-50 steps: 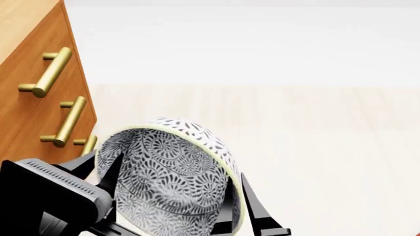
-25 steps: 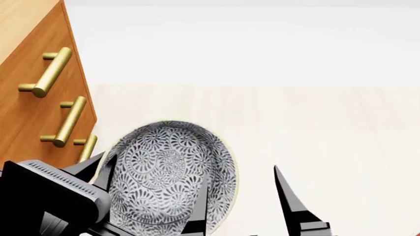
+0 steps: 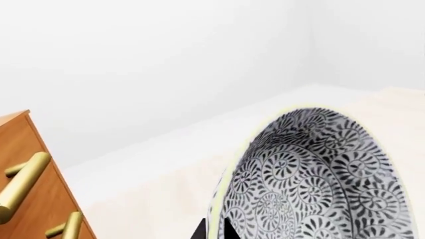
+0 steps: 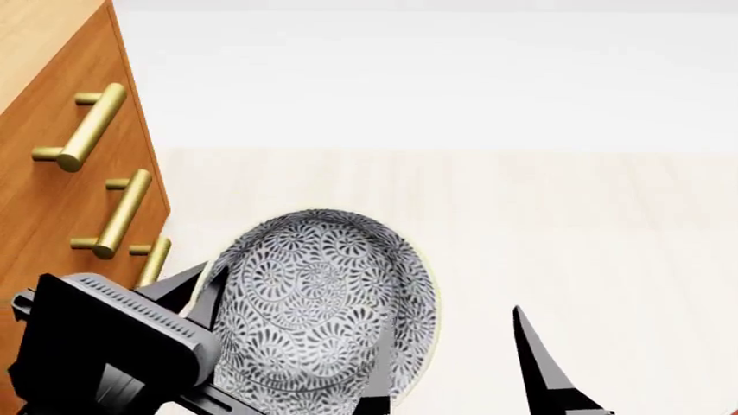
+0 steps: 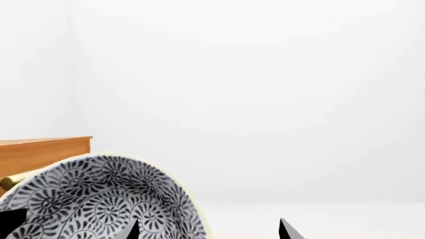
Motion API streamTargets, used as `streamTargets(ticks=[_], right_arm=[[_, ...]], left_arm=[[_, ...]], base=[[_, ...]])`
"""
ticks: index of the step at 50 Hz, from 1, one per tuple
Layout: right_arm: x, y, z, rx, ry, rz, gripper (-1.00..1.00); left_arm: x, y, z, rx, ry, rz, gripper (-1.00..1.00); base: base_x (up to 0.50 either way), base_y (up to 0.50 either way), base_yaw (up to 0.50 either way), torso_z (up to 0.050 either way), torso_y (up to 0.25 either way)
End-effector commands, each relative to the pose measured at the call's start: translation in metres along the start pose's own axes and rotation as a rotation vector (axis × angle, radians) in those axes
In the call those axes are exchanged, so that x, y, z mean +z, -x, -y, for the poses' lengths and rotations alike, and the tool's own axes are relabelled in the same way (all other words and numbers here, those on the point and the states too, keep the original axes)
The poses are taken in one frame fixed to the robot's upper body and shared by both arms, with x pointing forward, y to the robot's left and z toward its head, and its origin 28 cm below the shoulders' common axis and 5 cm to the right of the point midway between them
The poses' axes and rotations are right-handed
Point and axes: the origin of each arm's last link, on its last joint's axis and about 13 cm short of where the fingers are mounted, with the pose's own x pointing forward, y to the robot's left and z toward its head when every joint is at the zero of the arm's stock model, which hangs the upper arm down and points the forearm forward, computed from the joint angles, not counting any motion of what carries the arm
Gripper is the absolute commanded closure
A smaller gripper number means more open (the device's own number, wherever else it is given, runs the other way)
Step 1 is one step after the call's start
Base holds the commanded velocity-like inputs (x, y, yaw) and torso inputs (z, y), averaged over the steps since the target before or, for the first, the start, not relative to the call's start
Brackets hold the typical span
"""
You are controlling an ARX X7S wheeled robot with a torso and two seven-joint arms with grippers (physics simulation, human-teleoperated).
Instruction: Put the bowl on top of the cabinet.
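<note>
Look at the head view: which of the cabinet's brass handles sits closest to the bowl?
The lowest handle, partly hidden behind the left gripper, almost touches the bowl rim; the two higher handles on the cabinet stand clear.

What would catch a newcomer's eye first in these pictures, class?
The patterned bowl, tipped on its side low in the head view, with the left gripper clamped on its rim. Beside it at left stands the orange cabinet with gold handles. The right gripper is open, one finger inside the bowl.

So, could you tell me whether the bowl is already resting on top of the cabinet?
No, the bowl hangs in front of the cabinet drawers.
</note>
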Motion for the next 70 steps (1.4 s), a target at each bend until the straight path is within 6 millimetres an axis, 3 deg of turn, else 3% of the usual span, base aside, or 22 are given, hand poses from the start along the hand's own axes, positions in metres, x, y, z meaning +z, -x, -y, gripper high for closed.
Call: streamTargets(ticks=[1, 23, 37, 46, 56, 70], right_arm=[[0.003, 0.009, 0.012, -0.028, -0.088, 0.03, -1.0], [-0.009, 0.037, 0.046, -0.148, -0.331, 0.063, -1.0], [-0.025, 0.041, 0.065, -0.221, -0.46, 0.068, -1.0], [-0.024, 0.044, 0.07, -0.227, -0.488, 0.08, -1.0], [-0.023, 0.045, 0.069, -0.221, -0.484, 0.093, -1.0], [-0.017, 0.049, 0.07, -0.212, -0.527, 0.112, -1.0]], left_arm=[[0.01, -0.018, 0.001, 0.006, -0.026, 0.042, 1.0], [0.04, -0.054, 0.012, 0.114, -0.242, -0.014, 1.0], [0.067, -0.069, 0.013, 0.088, -0.24, -0.034, 1.0], [0.085, -0.074, 0.018, 0.115, -0.29, -0.059, 1.0], [0.115, -0.077, 0.014, 0.117, -0.338, -0.096, 1.0], [0.182, -0.081, -0.008, 0.183, -0.255, -0.062, 1.0]], base=[[0.0, 0.0, 0.0, 0.0, 0.0], [0.0, 0.0, 0.0, 0.0, 0.0], [0.0, 0.0, 0.0, 0.001, 0.001], [0.0, 0.0, 0.0, 0.0, 0.0], [0.0, 0.0, 0.0, 0.0, 0.001], [0.0, 0.0, 0.0, 0.0, 0.001]])
